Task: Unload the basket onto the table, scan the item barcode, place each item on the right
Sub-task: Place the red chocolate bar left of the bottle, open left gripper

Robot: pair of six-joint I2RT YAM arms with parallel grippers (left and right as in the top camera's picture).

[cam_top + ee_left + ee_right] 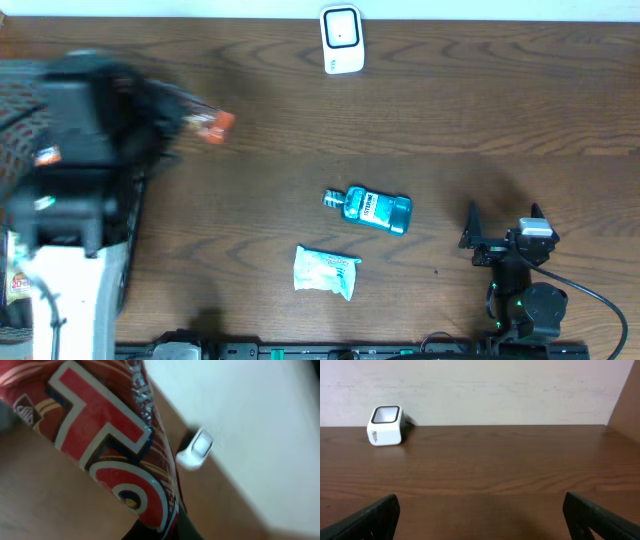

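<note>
The left arm (80,150) hangs blurred over the left side of the table (480,110). The left gripper (180,118) is clamped on a red packet (100,445), which is held off the tabletop. Its long axis juts rightward. The scanner (341,40) stands well apart. The right gripper (503,220) gapes wide, empty.

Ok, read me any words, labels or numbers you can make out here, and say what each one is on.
"T", then what looks like "O": big red letters edged white, on the red packet; the rest is cut off.
Label on the blue bottle: too small to read.
Print on the white packet: too blurred to read.
Grey print on the side of the scanner: too small to read.
</note>
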